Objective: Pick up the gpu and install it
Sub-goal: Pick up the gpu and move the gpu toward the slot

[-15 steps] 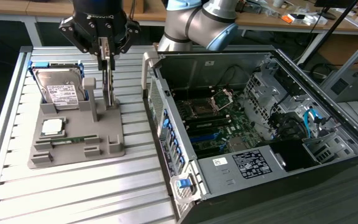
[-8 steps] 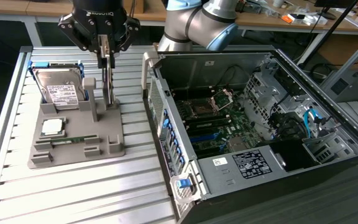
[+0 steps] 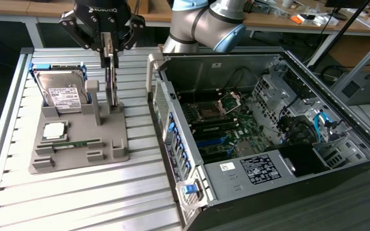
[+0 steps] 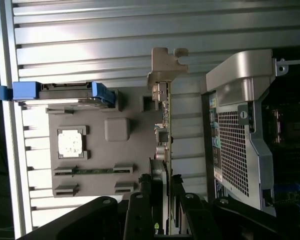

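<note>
The gpu (image 3: 112, 82) is a thin card standing on edge, reaching down to the grey holder tray (image 3: 108, 153) beside its upright post. My gripper (image 3: 110, 54) hangs above the tray, its two fingers shut on the card's upper edge. In the wrist view the gpu (image 4: 164, 127) appears edge-on, with its silvery bracket (image 4: 165, 62) at the far end and my gripper (image 4: 162, 192) clamped around the near end. Whether the card's lower edge still rests in the holder slot, I cannot tell.
On the tray lie a hard drive (image 3: 63, 91) in a blue caddy, a processor chip (image 3: 54, 130) and a green memory stick (image 3: 75, 143). The open computer case (image 3: 172, 125) lies at the exterior view's right, its motherboard (image 3: 227, 122) exposed. All rest on a slatted metal table (image 3: 75, 202).
</note>
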Controlling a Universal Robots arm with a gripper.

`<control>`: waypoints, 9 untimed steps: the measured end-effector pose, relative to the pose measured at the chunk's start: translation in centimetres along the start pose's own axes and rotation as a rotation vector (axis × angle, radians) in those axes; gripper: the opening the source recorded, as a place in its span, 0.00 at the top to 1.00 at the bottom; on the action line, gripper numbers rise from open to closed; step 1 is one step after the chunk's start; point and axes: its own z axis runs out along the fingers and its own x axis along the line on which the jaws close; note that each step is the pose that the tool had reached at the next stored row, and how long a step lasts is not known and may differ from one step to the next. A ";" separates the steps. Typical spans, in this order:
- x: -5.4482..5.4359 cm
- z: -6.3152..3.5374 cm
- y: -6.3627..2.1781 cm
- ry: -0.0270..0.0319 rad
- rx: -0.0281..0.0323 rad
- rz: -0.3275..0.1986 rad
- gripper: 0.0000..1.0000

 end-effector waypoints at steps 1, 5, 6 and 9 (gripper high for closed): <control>0.0 -0.06 0.00 0.0000 0.0000 0.000 0.73; 0.0 -0.30 0.02 0.0001 0.0000 0.000 0.73; 0.0 -0.36 0.02 0.0000 0.0000 0.000 0.73; 0.0 -0.54 0.03 0.0000 0.0000 0.000 0.73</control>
